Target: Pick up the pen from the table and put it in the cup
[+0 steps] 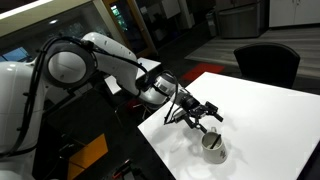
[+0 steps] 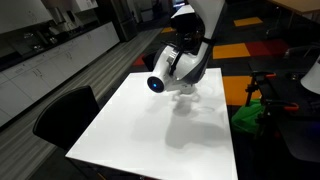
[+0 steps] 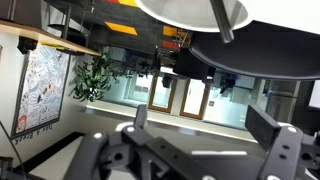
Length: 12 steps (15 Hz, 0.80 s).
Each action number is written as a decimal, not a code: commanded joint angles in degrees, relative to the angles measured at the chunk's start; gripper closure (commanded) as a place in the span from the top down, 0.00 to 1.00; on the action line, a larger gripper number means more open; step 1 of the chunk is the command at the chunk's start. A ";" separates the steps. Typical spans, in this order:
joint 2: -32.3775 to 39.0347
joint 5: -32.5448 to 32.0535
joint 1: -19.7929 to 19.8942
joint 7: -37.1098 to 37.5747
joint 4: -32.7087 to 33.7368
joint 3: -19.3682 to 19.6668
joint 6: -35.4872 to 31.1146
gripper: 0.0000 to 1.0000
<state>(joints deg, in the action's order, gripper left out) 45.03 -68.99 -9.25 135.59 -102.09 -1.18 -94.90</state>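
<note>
The wrist view is upside down. The whitish cup (image 3: 180, 10) shows at its top edge, with the thin dark pen (image 3: 222, 20) standing slanted in it. My gripper (image 3: 200, 114) is open and empty, its two fingers wide apart, away from the cup. In an exterior view my gripper (image 1: 205, 114) hangs just above the cup (image 1: 213, 148), which stands near the edge of the white table (image 1: 270, 120). In the exterior view from the opposite side, the arm (image 2: 185, 60) hides the cup and the gripper over the table (image 2: 150, 130).
A black chair (image 1: 266, 62) stands at the far side of the table, and it also shows at the table's corner (image 2: 62, 115). A green bag (image 2: 250, 115) lies on the floor beside the table. Counters run along the wall.
</note>
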 commanded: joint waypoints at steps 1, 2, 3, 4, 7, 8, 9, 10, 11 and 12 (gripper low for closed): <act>-2.00 0.38 0.49 1.77 -0.60 -0.41 -0.41 1.00; -3.44 0.29 0.32 1.80 -1.42 -0.44 -0.14 1.00; -4.87 0.44 0.16 1.54 -2.06 -0.46 0.47 1.00; -6.63 0.43 0.03 1.40 -2.93 -0.42 1.01 1.00; -11.09 0.64 -0.21 0.91 -4.06 -0.47 3.35 1.00; -13.02 0.65 -0.23 0.85 -4.65 -0.47 4.41 1.00; -14.39 0.81 -0.31 0.84 -4.90 -0.53 5.60 1.00; -15.89 0.82 -0.24 0.56 -5.20 -0.58 6.64 1.00; -17.02 0.91 -0.11 0.35 -5.40 -0.71 7.38 1.00; -18.15 0.99 -0.04 0.13 -5.60 -0.79 8.31 1.00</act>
<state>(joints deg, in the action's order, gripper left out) 32.25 -68.73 -9.53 135.78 -104.25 -1.20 -88.99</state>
